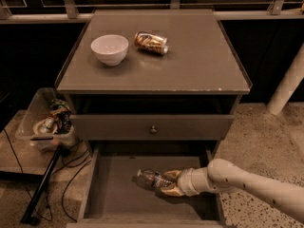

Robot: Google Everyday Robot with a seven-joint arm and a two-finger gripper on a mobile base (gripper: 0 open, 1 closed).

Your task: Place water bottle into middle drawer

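The drawer (116,194) stands pulled out at the bottom of the cabinet (190,68), its bare floor showing. The gripper (167,184) is inside it, right of the cabinet's centre line, on an arm (247,186) reaching in from the cabinet's right side. Its fingers (172,175) are closed around the bottle (147,178), which lies nearly on its side over the drawer floor, one end pointing toward the cabinet's left (whether it touches the floor I cannot tell). Above the open drawer, a closed drawer front (190,126) carries a small knob (153,129). On the cabinet's top sit a white bowl (109,49) and, just right of it, a can (151,42) on its side. Left of the cabinet, a clear bin (33,127) holds clutter.
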